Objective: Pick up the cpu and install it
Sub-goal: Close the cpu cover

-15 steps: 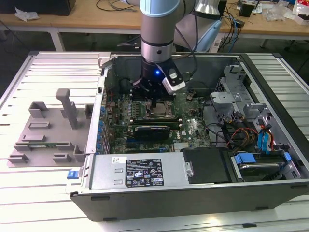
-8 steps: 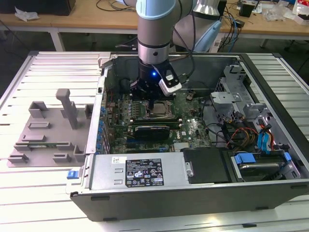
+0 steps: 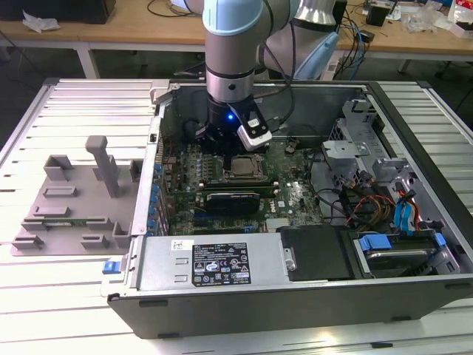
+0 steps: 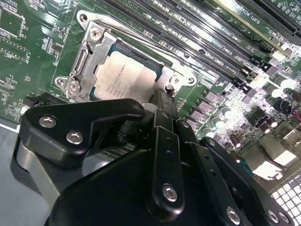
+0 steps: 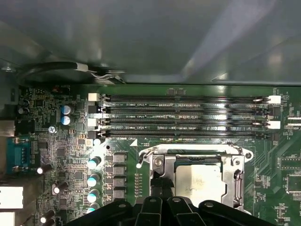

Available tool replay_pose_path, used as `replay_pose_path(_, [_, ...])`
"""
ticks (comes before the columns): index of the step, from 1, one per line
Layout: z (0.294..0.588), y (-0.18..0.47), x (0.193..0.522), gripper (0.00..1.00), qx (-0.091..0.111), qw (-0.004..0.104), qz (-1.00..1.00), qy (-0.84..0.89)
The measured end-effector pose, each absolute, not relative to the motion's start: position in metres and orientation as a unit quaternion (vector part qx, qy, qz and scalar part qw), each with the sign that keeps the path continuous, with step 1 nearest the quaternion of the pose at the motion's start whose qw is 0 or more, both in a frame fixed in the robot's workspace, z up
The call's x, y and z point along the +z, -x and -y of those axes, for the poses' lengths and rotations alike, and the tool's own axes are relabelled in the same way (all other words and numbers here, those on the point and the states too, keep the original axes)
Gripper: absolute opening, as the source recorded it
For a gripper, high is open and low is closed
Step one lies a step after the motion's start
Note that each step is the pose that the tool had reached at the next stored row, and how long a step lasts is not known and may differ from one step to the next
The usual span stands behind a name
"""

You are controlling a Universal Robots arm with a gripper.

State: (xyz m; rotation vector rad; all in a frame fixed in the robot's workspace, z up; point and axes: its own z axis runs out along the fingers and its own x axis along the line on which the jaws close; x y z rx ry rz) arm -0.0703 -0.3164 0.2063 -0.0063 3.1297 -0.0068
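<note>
One cpu (image 4: 124,77) is lying flat inside the metal socket frame (image 4: 83,63) on the motherboard (image 3: 295,196), its silver plate facing up, which suggests that seating is already done. The gripper (image 4: 162,101) is hovering just above one edge of the cpu; its jaws are appearing drawn together, clamping nothing. The arm is reaching straight down into the open computer case (image 3: 414,126), a posture giving clearance from the case walls.
</note>
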Motion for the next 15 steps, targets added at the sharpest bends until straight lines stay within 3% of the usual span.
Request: replay_pose_path(15, [0.320,0.071,0.220,0.11,-0.002,0.006,-1.000,0.002])
